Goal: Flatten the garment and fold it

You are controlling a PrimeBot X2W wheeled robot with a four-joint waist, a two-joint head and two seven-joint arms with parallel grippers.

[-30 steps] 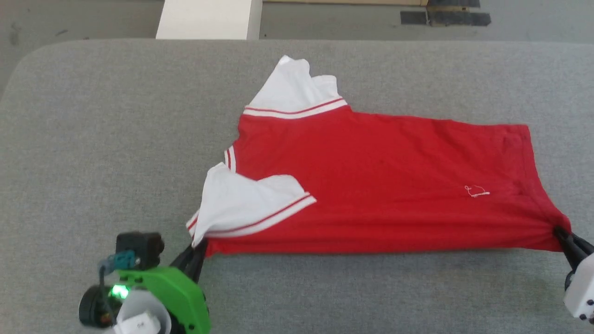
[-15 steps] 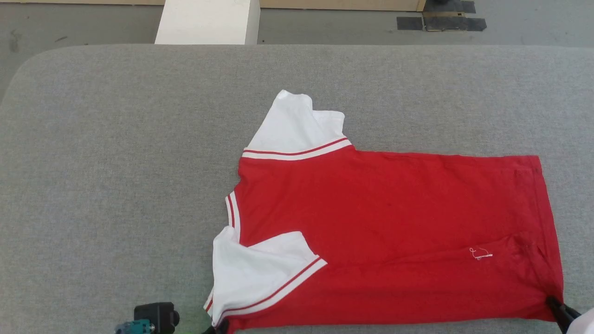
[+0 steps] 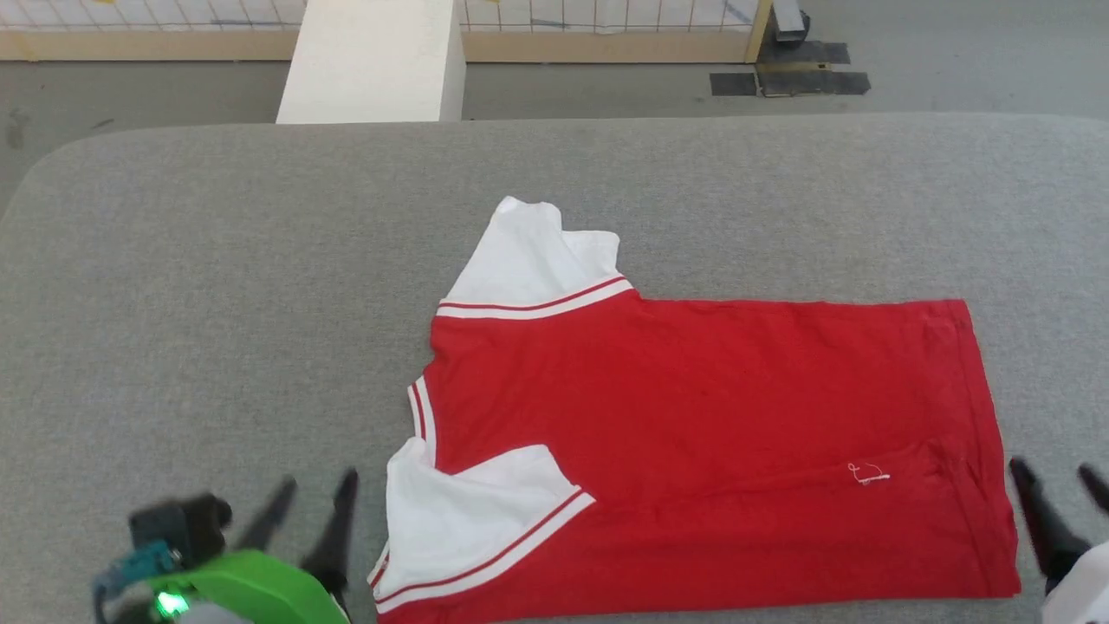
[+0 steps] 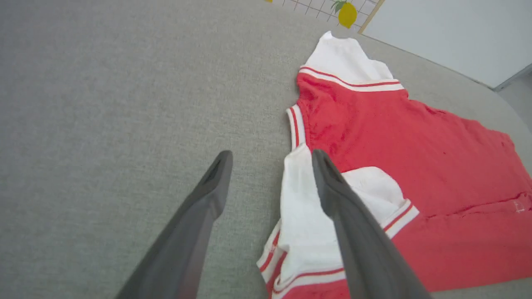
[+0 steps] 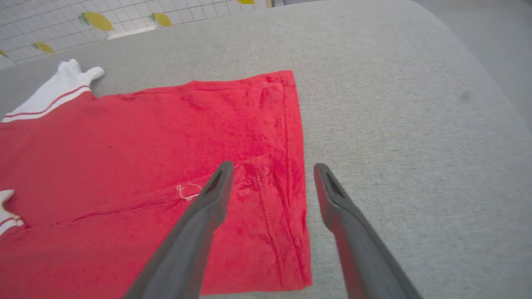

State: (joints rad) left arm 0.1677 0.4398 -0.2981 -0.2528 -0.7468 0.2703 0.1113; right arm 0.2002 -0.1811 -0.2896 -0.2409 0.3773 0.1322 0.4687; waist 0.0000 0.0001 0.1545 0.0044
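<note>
Head view has the red jersey T-shirt with white short sleeves and red-and-white striped trim (image 3: 693, 407) lying spread on the grey fabric-covered table (image 3: 217, 303), close to the robot's edge. Its long axis runs across the robot's front: the striped collar (image 3: 423, 412) points to the robot's left and the hem (image 3: 975, 416) to its right. The far sleeve (image 3: 528, 251) sticks out away from the robot, while the near sleeve (image 3: 459, 511) lies folded in over the red body. The left gripper (image 3: 314, 485) sits just beside that near sleeve, its fingers spread wide and holding nothing. In the left wrist view one finger crosses the white cloth, though contact cannot be told. The right gripper (image 3: 1055, 472) is just beside the hem's near corner, likewise spread and empty. In the right wrist view one finger lies over red cloth and the other over bare table. A small white thread (image 3: 866, 474) rests on the cloth near the hem. The body looks nearly flat, so the far sleeve probably wants folding in next. Each arm is nearer its own end, and the left is better placed for the sleeve.
</note>
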